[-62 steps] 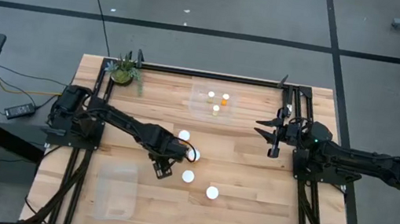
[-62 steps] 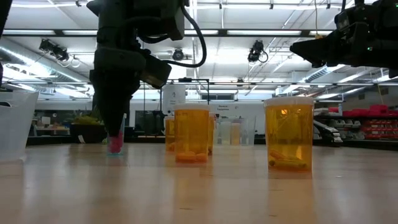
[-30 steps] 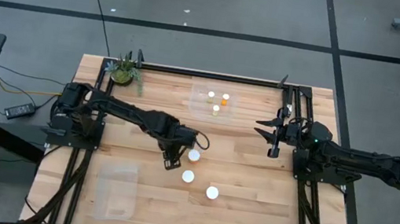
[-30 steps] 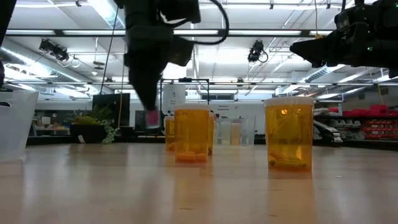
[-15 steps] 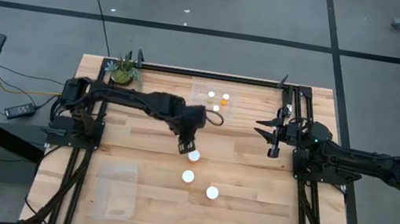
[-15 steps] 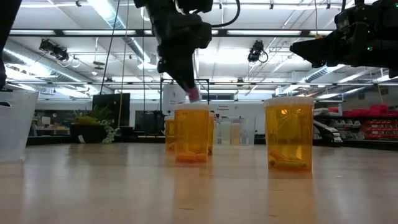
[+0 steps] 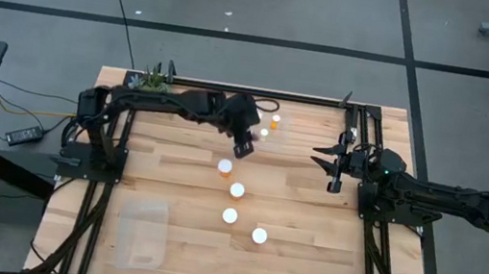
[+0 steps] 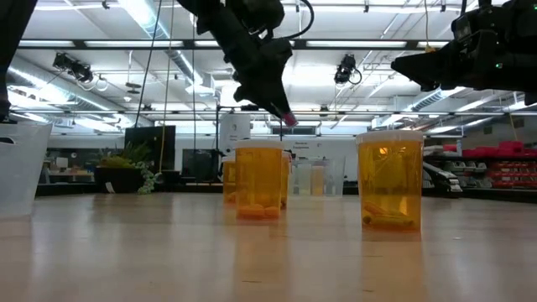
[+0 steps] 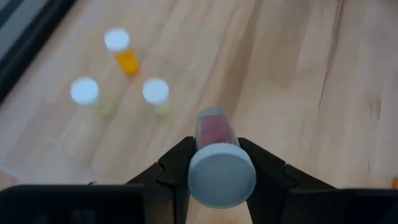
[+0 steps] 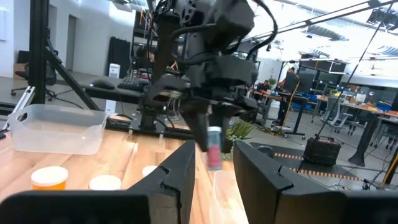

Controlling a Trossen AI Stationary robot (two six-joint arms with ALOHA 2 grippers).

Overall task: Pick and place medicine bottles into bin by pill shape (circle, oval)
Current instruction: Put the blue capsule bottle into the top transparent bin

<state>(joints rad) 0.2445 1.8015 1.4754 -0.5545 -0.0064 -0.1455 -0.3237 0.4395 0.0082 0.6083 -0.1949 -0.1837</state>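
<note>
My left gripper (image 7: 243, 146) hangs over the far middle of the table, shut on a small medicine bottle (image 9: 213, 127) with pinkish pills and a white cap. It is next to the clear far bin (image 7: 240, 117), where three white-capped bottles (image 9: 117, 41) stand. Several more medicine bottles (image 7: 225, 165) stand upright in a row on the wood toward the near edge; in the low view they are tall and orange (image 8: 258, 180). My right gripper (image 7: 332, 165) waits open at the right side, nothing between its fingers (image 10: 180, 177). My left gripper pinches the bottle between its two fingers (image 9: 180, 163), on opposite sides at the cap end (image 9: 222, 176). The fingers slant down toward the far bin and run along the bottle. Its bottom end (image 9: 211, 118) sticks out past the fingertips. The bottle is lifted clear of the table.
A small potted plant (image 7: 150, 84) sits at the far left corner. A second clear bin (image 7: 141, 230) lies near the left front. Black frame rails run along the table's left, right and far edges. Bare wood lies between the bottle row and the right arm.
My left gripper has carried the bottle up and away from the bottle row, toward the table's far edge and the far bin. It has tipped from pointing nearly straight down to slanting forward. The bottle stays in its hold, clear of the table.
</note>
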